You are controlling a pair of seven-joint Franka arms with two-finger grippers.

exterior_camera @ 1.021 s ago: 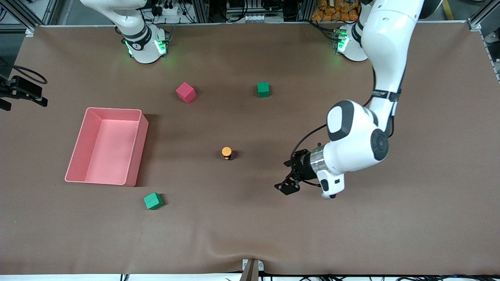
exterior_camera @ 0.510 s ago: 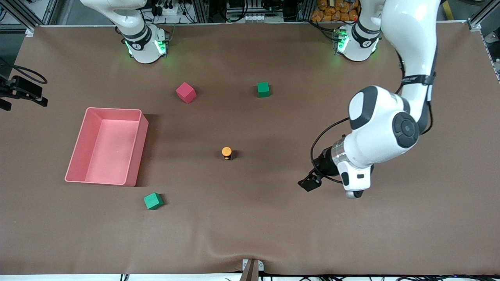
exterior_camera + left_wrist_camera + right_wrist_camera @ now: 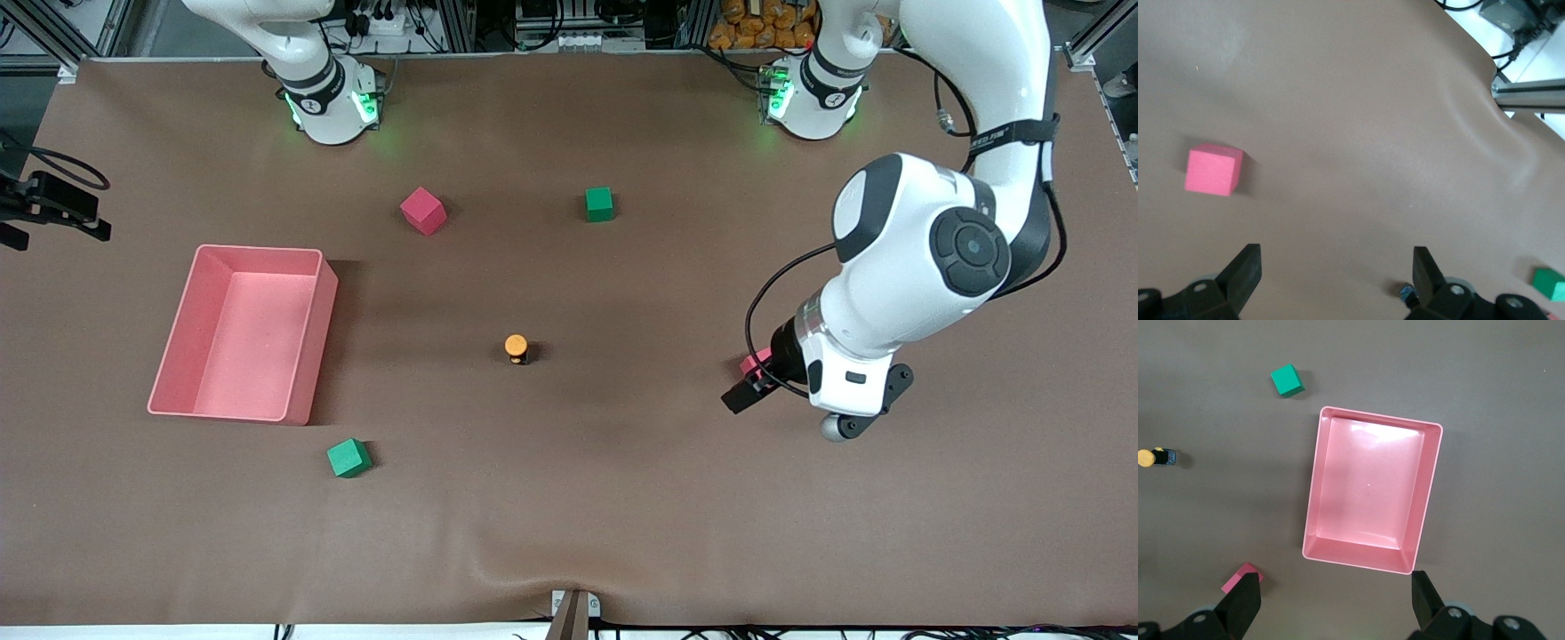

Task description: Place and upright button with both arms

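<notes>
— Where is the button (image 3: 516, 348)?

— In the middle of the front view, on the brown table (image 3: 569, 498). Its orange cap points up, so we think it stands upright.

— And our pincers?

— Our left gripper (image 3: 745, 393) hangs spread and empty over a red cube (image 3: 754, 359). The button lies toward the table's middle from it. Our right gripper (image 3: 1337, 603) waits, spread, over the pink bin (image 3: 1313, 500). We can read no words.

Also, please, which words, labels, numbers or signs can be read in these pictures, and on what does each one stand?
Nothing can be read.
Black band on the left arm: white lettering, too small to read.
Button and pink bin: no writing shows.
</notes>
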